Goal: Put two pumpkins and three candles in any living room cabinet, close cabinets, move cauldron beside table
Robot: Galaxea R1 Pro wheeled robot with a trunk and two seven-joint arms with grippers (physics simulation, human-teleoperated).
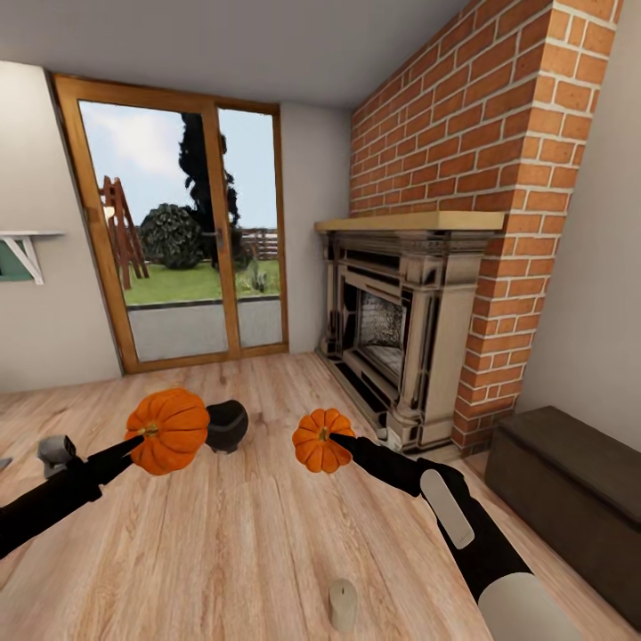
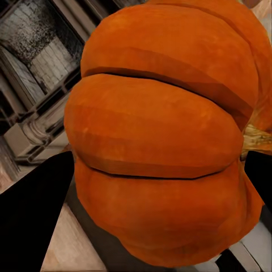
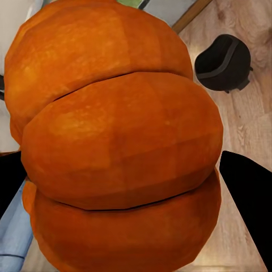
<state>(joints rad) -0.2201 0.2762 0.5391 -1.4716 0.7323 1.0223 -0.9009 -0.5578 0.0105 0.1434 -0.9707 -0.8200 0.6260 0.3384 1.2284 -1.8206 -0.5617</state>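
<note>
L gripper [image 1: 133,442] clamps a pumpkin [image 1: 168,430], R gripper [image 1: 336,438] clamps the other pumpkin [image 1: 321,440], both above the floor [image 1: 231,543]. Cauldron [image 1: 226,425] on floor behind the left one; candle [image 1: 343,604] near bottom edge.

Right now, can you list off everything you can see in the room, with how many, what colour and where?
pumpkins: two, bright orange; one held up in the left end effector, one in the right end effector
cauldron: one, black; on the wood floor, behind the left pumpkin
candle: one, beige-grey; upright on the floor, near the bottom of the head view
cabinet: one, dark brown; low, against the right wall, closed as far as visible
fireplace: one, red brick with pale surround; right of the glass doors
glass doors: one pair, wood-framed; back wall
wall shelf: one, white; left wall
left end effector: black, shut on its pumpkin
right end effector: black, shut on its pumpkin
</note>
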